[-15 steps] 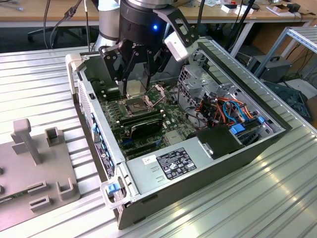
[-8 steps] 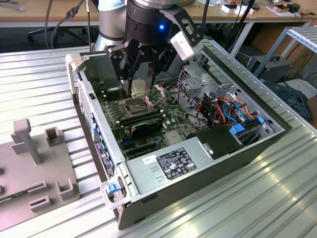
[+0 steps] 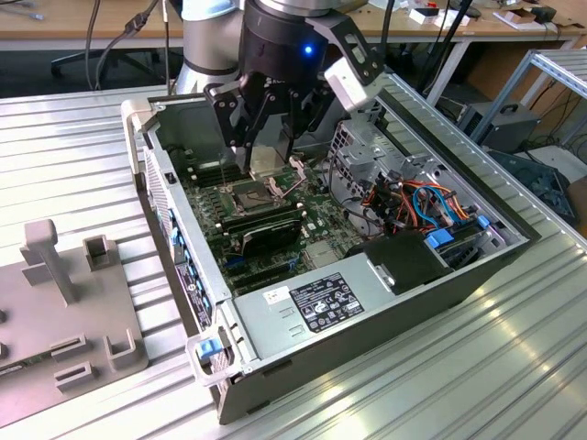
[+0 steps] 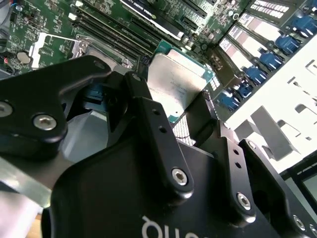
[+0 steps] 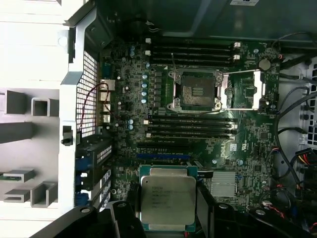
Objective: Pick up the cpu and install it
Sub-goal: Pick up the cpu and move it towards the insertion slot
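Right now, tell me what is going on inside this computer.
The robot arm's pincer grips the cpu by its edges and holds it above the motherboard in the open computer case. The socket lies open and empty, its metal frame hinged open. The cpu is not in the socket yet.
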Tool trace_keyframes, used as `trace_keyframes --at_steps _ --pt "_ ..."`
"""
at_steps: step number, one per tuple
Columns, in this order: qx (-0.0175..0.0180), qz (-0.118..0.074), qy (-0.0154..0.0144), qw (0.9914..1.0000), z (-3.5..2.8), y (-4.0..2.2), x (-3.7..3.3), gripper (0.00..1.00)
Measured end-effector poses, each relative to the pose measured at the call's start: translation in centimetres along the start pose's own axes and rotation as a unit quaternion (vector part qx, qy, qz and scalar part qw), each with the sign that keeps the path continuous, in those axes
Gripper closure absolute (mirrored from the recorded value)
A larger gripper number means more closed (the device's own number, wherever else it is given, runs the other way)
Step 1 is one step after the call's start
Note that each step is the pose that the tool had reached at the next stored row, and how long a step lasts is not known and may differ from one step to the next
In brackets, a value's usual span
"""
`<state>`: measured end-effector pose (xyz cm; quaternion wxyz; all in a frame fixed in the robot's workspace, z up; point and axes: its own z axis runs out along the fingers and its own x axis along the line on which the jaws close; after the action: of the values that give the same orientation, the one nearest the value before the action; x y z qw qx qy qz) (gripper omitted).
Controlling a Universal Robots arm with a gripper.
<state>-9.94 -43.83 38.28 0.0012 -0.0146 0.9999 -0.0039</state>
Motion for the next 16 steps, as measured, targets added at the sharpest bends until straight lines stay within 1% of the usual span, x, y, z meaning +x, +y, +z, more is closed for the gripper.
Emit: trace_keyframes --at_steps 4,16 --pt "0.0 0.0 0.0 1.0 0.01 -0.01 -0.36 0.45" --pt "0.0 0.0 0.0 1.0 0.01 -0.02 -0.68 0.45"
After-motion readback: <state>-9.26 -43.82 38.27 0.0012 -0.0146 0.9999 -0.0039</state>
